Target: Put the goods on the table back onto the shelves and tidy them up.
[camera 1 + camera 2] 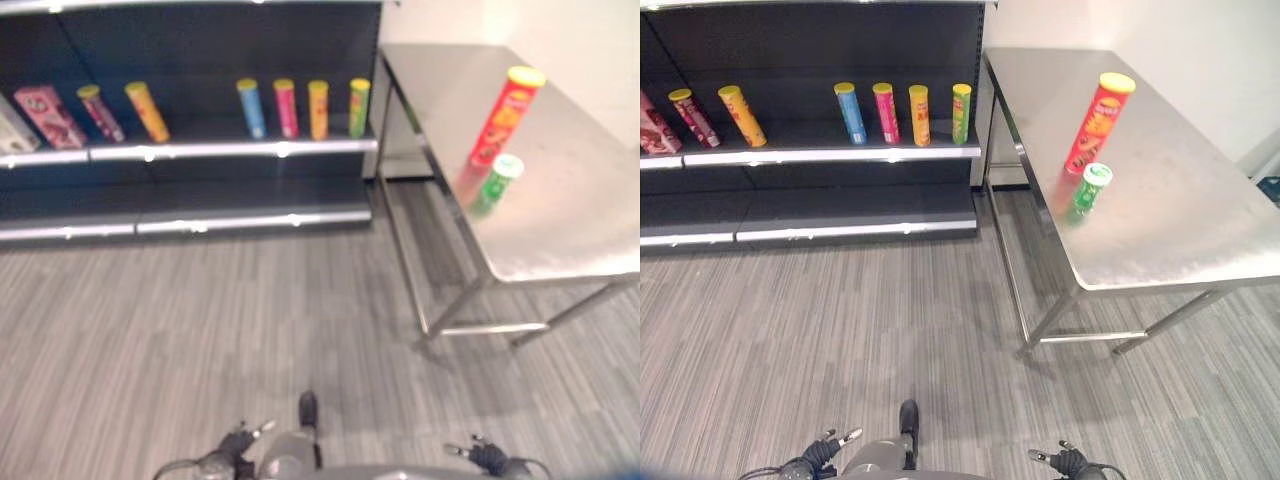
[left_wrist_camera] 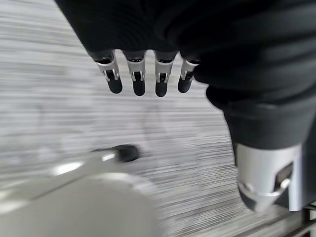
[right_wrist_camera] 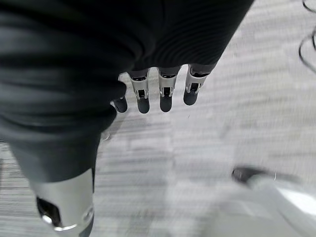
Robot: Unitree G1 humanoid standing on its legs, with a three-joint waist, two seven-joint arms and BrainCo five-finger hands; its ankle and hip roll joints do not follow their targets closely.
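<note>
A tall red can (image 1: 1097, 125) with a yellow lid stands on the steel table (image 1: 1180, 230) at the right. A short green can (image 1: 1089, 190) stands just in front of it. The dark shelf (image 1: 830, 152) at the back left carries a row of blue, pink, orange and green cans (image 1: 904, 113). Further left on it are a yellow can (image 1: 742, 115), a dark red can (image 1: 693, 117) and a pink box (image 1: 652, 125). My left hand (image 2: 138, 81) and right hand (image 3: 165, 94) hang low over the floor, far from the table, fingers straight and holding nothing.
Grey striped carpet (image 1: 840, 330) lies between me and the shelf. The table's steel legs and lower crossbar (image 1: 1090, 338) stand on the floor at the right. A lower shelf board (image 1: 840, 215) is bare. A white wall (image 1: 1160, 40) rises behind the table.
</note>
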